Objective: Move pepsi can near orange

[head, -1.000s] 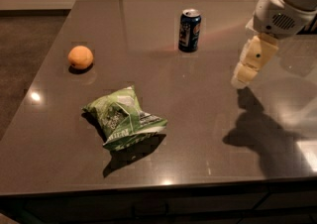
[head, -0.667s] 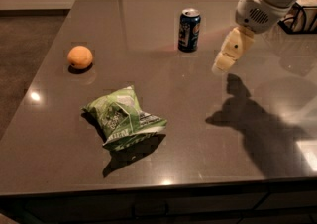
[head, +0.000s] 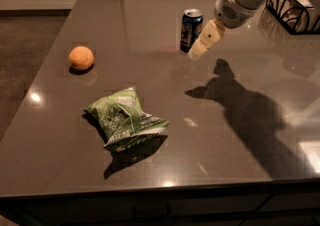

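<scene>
The pepsi can (head: pixel 190 30), dark blue with a silver top, stands upright at the back middle of the dark table (head: pixel 225 135). The orange (head: pixel 81 57) lies far to its left, near the table's left edge. My gripper (head: pixel 196 53) hangs from the white arm at the upper right, above the table. Its cream fingers point down and left, with the tips just right of the can's lower part. It holds nothing.
A crumpled green chip bag (head: pixel 123 118) lies at the front middle of the table. A black wire basket (head: pixel 294 11) stands at the back right corner. The arm's shadow falls across the right half of the table.
My gripper has moved left and toward the back, from the right side of the table to just beside the can. The can, orange and bag have not moved.
</scene>
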Motion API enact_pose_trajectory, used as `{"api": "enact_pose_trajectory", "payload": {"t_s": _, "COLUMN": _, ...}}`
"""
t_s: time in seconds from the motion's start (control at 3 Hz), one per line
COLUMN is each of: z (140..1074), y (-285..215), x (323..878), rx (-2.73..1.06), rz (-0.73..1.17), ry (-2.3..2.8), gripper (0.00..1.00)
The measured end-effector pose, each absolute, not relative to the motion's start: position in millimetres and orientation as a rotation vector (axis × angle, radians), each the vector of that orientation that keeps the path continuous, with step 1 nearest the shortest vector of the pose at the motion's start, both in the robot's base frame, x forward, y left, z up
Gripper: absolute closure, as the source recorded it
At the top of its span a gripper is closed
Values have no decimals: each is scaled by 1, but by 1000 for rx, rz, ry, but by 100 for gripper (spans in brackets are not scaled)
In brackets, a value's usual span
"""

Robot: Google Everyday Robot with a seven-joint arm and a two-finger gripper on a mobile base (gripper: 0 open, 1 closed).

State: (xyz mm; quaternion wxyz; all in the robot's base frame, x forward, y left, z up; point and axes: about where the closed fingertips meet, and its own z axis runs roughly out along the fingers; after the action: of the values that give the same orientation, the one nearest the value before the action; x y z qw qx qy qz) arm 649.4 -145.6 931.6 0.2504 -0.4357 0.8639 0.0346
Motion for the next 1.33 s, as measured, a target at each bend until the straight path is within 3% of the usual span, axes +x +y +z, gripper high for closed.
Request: {"api": "enact_pose_trajectory", "payload": {"t_s": 1.33, "z": 920, "y": -106, "x": 763, "rx": -784, "rz": 177, "ry": 2262, "gripper": 0}}
